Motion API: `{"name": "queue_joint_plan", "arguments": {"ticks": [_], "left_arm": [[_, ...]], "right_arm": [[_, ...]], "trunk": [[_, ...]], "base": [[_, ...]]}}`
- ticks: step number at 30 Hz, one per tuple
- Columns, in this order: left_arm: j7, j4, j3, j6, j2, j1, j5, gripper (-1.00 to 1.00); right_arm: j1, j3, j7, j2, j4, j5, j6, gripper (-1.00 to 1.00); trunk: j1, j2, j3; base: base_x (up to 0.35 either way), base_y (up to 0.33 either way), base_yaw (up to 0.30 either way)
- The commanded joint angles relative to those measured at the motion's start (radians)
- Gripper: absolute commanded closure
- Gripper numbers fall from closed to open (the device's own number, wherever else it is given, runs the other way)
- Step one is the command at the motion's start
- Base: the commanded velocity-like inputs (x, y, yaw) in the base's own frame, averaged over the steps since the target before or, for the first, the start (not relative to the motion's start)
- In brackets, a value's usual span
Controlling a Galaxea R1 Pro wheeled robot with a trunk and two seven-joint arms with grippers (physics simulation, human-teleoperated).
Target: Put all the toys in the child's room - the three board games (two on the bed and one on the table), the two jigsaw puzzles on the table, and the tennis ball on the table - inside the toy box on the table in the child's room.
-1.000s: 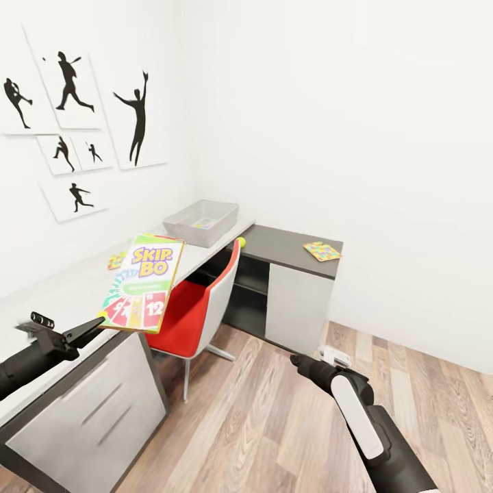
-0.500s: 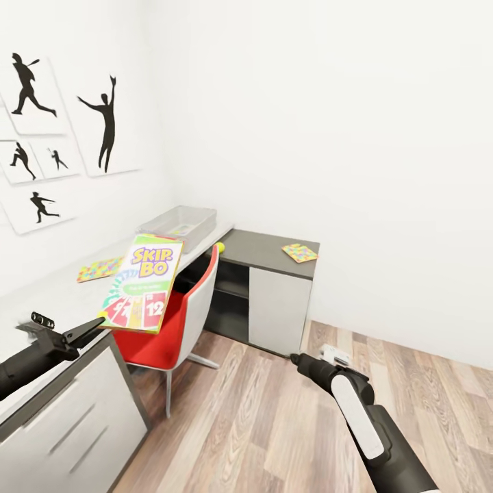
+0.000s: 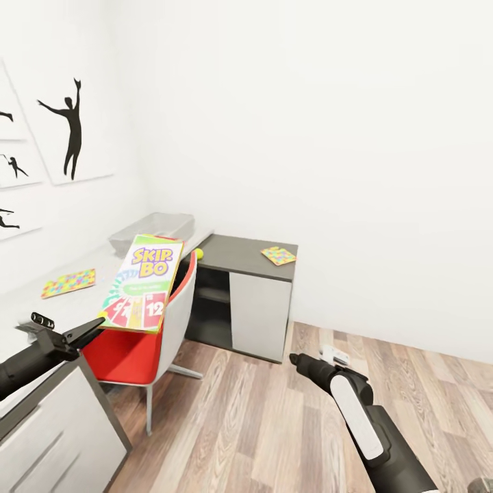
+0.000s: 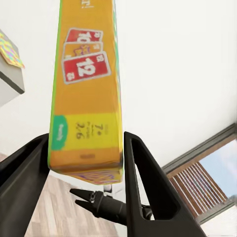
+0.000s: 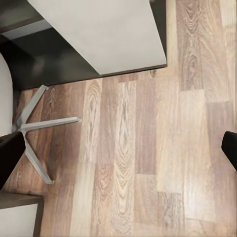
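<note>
The left hand (image 3: 96, 323) is seen at the lower left of the head view, closed on the lower edge of the SKIP-BO board game (image 3: 142, 282). The box is held tilted up above the desk (image 3: 41, 308), its printed face toward the camera. In the left wrist view the box end (image 4: 86, 133) is seen clamped between the two dark fingers (image 4: 143, 182).

The right hand (image 3: 296, 359) is recorded at lower centre of the head view, over the wood-plank floor (image 3: 260, 424). In the right wrist view its two dark fingertips (image 5: 9, 155) are noted at opposite frame edges, spread wide apart with nothing between them above the floor (image 5: 133, 163).

The toy box (image 3: 152, 231) is observed at centre left, on the far end of the desk against the white wall. One jigsaw puzzle (image 3: 68, 282) lies flat on the desk at left, well apart from the toy box. A second jigsaw puzzle (image 3: 279, 255) lies on the dark grey cabinet section (image 3: 248, 260) at centre. The tennis ball (image 3: 198, 253) is partly visible at the desk corner, just behind the back of the red chair (image 3: 147, 329). Silhouette pictures (image 3: 68, 130) are noted on the wall at upper left.
</note>
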Motion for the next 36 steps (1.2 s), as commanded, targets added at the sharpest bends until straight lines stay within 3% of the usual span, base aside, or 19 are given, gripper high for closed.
{"name": "queue_joint_plan", "arguments": {"ticks": [1,9,12,16,20,36], "left_arm": [[-0.005,0.000,0.001,0.006,0.000,-0.001,0.005,1.00],[-0.005,0.000,0.001,0.006,0.000,0.000,0.005,1.00],[-0.005,0.000,0.001,0.006,0.000,0.000,0.005,1.00],[-0.005,0.000,0.001,0.006,0.000,0.000,0.005,1.00],[-0.006,0.000,0.001,0.006,0.000,0.000,0.005,1.00],[-0.007,0.000,0.002,0.006,0.000,0.000,0.005,1.00]], "right_arm": [[-0.001,0.001,-0.010,0.000,0.001,-0.010,0.002,-1.00],[-0.017,-0.005,-0.019,0.003,0.059,-0.010,0.022,-1.00],[-0.077,-0.006,-0.021,0.009,0.169,-0.010,0.072,-1.00],[-0.186,-0.005,-0.024,0.015,0.413,-0.011,0.121,-1.00],[-0.229,-0.006,-0.024,0.016,0.522,-0.010,0.124,-1.00],[-0.239,0.004,-0.017,0.015,0.550,0.004,0.103,-1.00]], "trunk": [[0.000,-0.001,0.000],[0.000,-0.001,0.010],[0.000,-0.001,0.014],[0.000,-0.001,0.018],[0.000,-0.001,0.020],[0.000,-0.001,0.021]], "base": [[0.001,0.000,-0.204],[0.000,0.000,-0.204],[0.000,0.000,-0.204],[0.000,0.000,-0.199],[0.000,0.000,-0.090],[-0.014,0.019,-0.005]]}}
